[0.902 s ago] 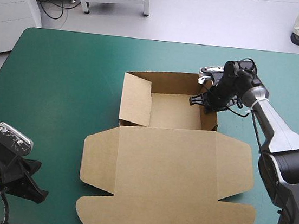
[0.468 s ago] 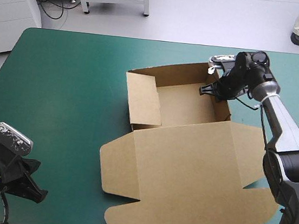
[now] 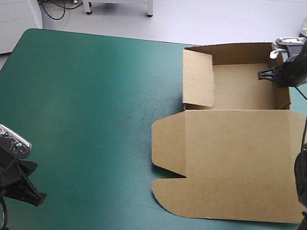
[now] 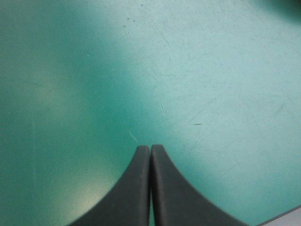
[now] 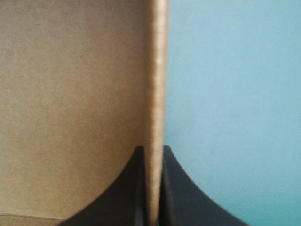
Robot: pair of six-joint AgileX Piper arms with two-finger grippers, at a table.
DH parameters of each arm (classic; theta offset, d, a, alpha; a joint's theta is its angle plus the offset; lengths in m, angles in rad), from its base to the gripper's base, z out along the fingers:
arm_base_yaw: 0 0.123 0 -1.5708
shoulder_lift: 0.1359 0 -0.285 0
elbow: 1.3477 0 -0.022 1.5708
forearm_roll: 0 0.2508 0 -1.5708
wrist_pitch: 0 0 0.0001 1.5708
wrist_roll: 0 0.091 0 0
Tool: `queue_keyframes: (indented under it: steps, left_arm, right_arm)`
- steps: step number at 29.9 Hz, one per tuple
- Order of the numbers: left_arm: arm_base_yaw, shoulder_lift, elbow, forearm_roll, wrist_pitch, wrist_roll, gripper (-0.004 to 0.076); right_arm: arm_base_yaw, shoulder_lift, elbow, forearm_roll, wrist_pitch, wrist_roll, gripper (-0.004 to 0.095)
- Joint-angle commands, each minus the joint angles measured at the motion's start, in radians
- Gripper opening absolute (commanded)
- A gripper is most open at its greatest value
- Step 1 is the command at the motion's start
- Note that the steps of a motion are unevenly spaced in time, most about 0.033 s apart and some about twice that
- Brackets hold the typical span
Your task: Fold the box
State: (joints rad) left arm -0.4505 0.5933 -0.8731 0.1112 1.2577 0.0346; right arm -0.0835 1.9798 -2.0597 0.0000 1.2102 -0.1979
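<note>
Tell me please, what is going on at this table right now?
The robot is working on a brown box. Its right gripper is shut on the box's right side wall, near the table's far right corner. The box stands as an open tray with its walls raised. Its lid slopes down over the teal-green cover, toward the near edge. The left gripper is shut on nothing, over bare cover near the near left corner.

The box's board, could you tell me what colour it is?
The box is plain brown; the high view shows it best.
</note>
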Motion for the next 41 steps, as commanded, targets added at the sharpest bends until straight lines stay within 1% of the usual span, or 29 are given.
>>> queue_keyframes:
  steps: [1, 9, 16, 20, 22, 23, 25, 26, 28, 31, 33, 34, 35, 37, 39, 41]
  left_arm:
    - [-0.001, 0.004, -0.022, 0.010, 0.003, -0.011, -0.0032]
    - [-0.001, 0.004, -0.022, 0.010, 0.002, -0.011, -0.0032]
    - [-0.001, 0.004, -0.022, 0.010, 0.000, -0.011, -0.0032]
    - [-0.001, 0.004, -0.022, 0.012, 0.000, -0.011, -0.0032]
    - [-0.001, 0.004, -0.022, 0.012, 0.000, -0.011, -0.0032]
    - [-0.001, 0.004, -0.022, 0.012, -0.002, -0.011, -0.0032]
    - [-0.001, 0.004, -0.022, 0.012, -0.003, -0.011, -0.0032]
    - [-0.001, 0.004, -0.022, 0.012, -0.003, -0.011, -0.0032]
    - [-0.001, 0.004, -0.022, 0.012, -0.001, -0.011, -0.0032]
    - [-0.001, 0.004, -0.022, 0.012, -0.001, -0.011, -0.0032]
    - [-0.001, 0.004, -0.022, 0.012, -0.001, -0.011, -0.0032]
    - [-0.001, 0.004, -0.022, 0.012, -0.001, -0.011, -0.0032]
    - [-0.001, 0.004, -0.022, 0.012, -0.001, -0.011, -0.0032]
    - [-0.001, 0.004, -0.022, 0.012, -0.002, -0.011, -0.0032]
    - [-0.001, 0.004, -0.022, 0.012, -0.002, -0.011, -0.0032]
    - [-0.001, 0.004, -0.022, 0.012, -0.002, -0.011, -0.0032]
  right_arm:
    - [-0.089, -0.060, -0.037, 0.000, -0.017, -0.013, -0.0023]
    - [-0.255, -0.058, -0.037, 0.005, 0.000, -0.018, -0.0023]
    - [-0.342, -0.049, -0.037, 0.007, -0.011, -0.027, -0.0023]
    - [-0.381, -0.020, -0.037, 0.068, 0.017, -0.082, -0.0017]
    - [-0.393, -0.006, -0.037, 0.098, 0.017, -0.086, -0.0005]
    - [-0.400, 0.002, -0.037, 0.111, 0.019, -0.086, 0.0016]
    - [-0.403, 0.009, -0.033, 0.111, 0.017, -0.075, 0.0094]
    - [-0.403, 0.011, -0.033, 0.093, 0.015, -0.070, 0.0160]
    - [-0.403, 0.013, -0.033, 0.076, 0.010, -0.070, 0.0315]
    - [-0.409, 0.013, -0.033, 0.052, -0.005, -0.059, 0.0622]
    - [-0.413, 0.013, -0.033, 0.050, -0.010, -0.052, 0.0761]
    - [-0.415, 0.013, -0.033, 0.050, -0.007, -0.052, 0.0808]
    - [-0.415, 0.011, -0.033, 0.050, -0.001, -0.052, 0.0829]
    - [-0.415, 0.009, -0.033, 0.058, 0.016, -0.052, 0.0826]
    - [-0.415, 0.000, -0.033, 0.091, 0.028, -0.054, 0.0801]
    - [-0.415, -0.012, -0.037, 0.111, 0.037, -0.054, 0.0755]
